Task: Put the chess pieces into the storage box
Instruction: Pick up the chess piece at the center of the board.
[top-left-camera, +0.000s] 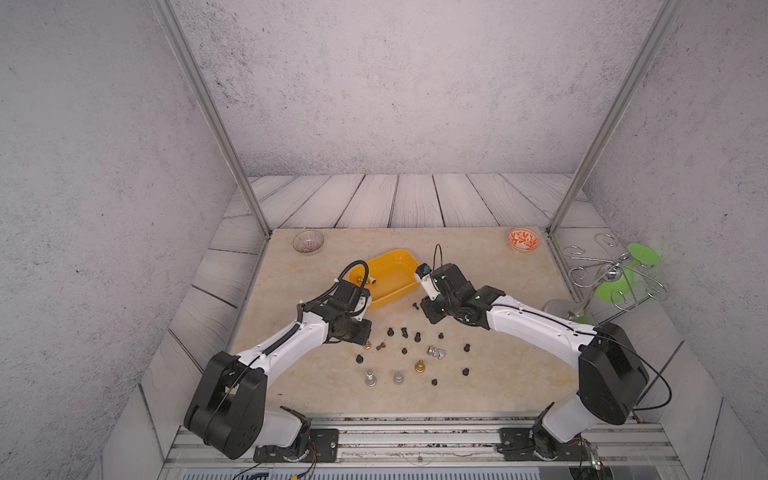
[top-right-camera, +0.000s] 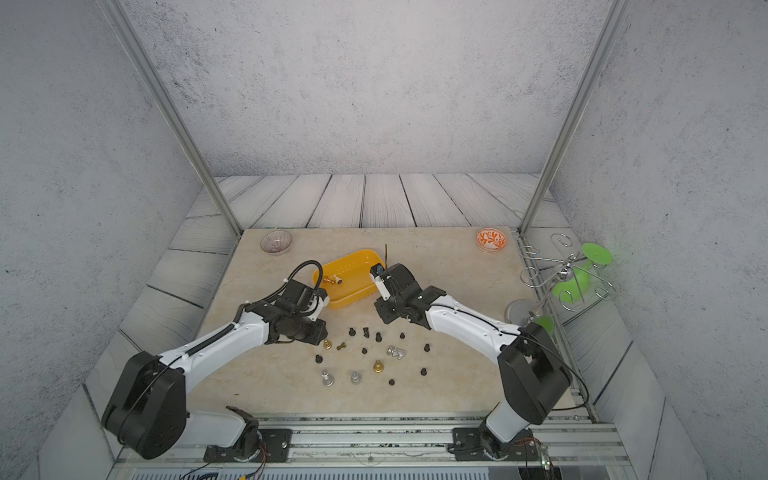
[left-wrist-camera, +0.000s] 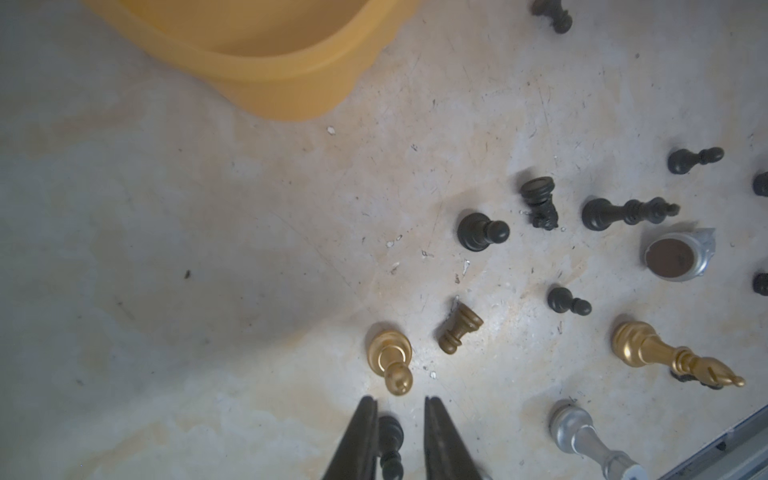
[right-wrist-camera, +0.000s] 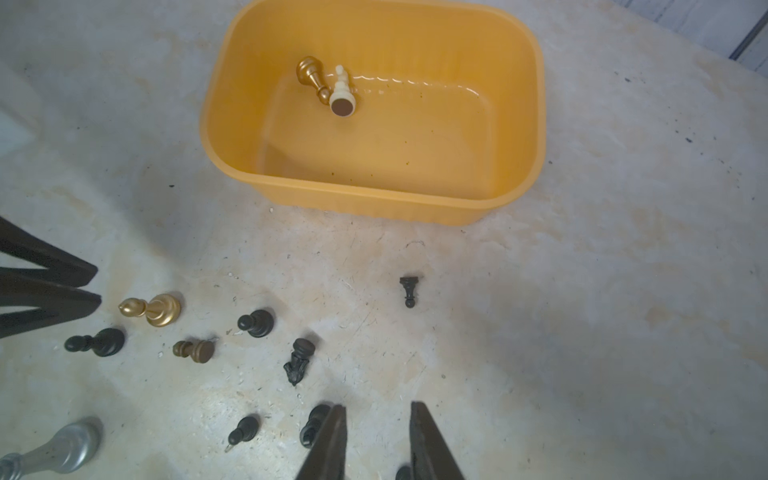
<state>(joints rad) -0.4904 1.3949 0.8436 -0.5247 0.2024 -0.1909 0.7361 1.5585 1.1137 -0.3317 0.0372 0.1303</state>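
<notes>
Left arm (top-left-camera: 286, 337) and right arm (top-left-camera: 534, 325) are bent low. Left gripper (left-wrist-camera: 400, 399) is spread, black pawn (left-wrist-camera: 390, 432) seen between; right gripper (right-wrist-camera: 378, 407) is spread, empty. Yellow plastic box (right-wrist-camera: 374, 197), rounded corners.

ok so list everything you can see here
box: 1, yellow, table's far middle
pieces in box: 2, gold, cream, lying
black pieces: 10, black, before box
gold pieces: 3, gold, among them
silver pieces: 3, silver, among them
clear bowl: 1, clear, far left corner
orange bowl: 1, orange, far right corner
rack: 1, silver wire, right of table
glass: 1+, green, in rack
table: 1, beige
left gripper: open, over black piece
right gripper: open, near box
</notes>
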